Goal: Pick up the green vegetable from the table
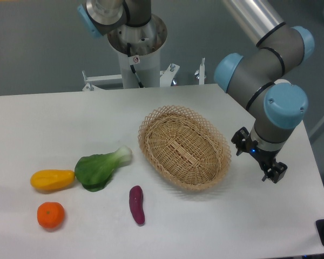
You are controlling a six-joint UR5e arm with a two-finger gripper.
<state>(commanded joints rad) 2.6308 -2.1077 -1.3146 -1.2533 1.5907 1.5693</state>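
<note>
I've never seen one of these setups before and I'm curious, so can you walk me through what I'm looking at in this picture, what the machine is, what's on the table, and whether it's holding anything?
This is one picture from a fixed camera looking down at a white table. The grey machine with blue joint caps is a robot arm; its base stands behind the table, and the arm bends in from the upper right. At its end is a black gripper, hanging over the table's right side. It holds nothing, and its fingers stand wide open.

On the table lie an empty wicker basket in the middle and, to its left, a green vegetable like bok choy, touching a yellow fruit. Nearer the camera are an orange and a small purple eggplant-like piece.
</note>
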